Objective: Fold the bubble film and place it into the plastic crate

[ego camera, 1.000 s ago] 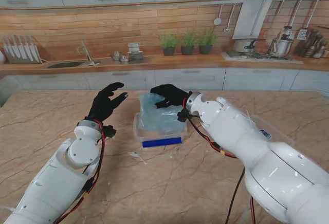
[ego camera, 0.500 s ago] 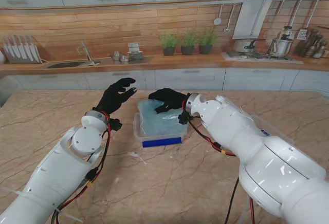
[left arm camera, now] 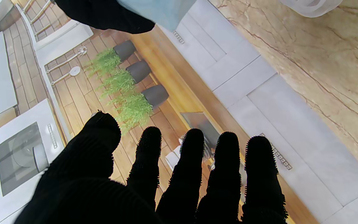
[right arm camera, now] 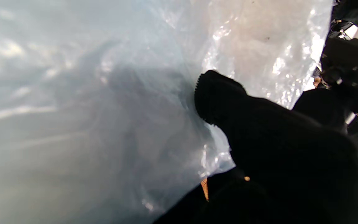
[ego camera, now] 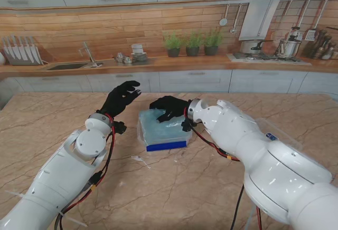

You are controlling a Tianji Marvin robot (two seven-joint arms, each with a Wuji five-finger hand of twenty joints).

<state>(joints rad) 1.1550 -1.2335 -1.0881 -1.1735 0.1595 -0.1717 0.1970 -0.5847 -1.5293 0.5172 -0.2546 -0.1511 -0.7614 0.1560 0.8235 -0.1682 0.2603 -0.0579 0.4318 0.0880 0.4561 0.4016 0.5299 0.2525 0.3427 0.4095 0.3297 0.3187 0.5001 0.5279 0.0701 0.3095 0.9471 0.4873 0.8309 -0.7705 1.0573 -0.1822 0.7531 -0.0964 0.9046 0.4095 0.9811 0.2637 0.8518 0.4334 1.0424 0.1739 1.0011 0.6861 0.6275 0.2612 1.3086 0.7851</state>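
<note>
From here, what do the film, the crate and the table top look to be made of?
Bubble film: thin, pale blue, translucent plastic, with crinkles and glossy glints in the right wrist view. Plastic crate: clear, smooth-walled plastic with a blue front strip. Table: polished beige stone look, veined like marble; it may be laminate.

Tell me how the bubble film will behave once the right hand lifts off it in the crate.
The bubble film looks thin and crinkled under the right hand, so it is probably floppy and light. Being folded, it may spring up above the plastic crate rim when released. Its glossy surface suggests it could slip against the glove.
</note>
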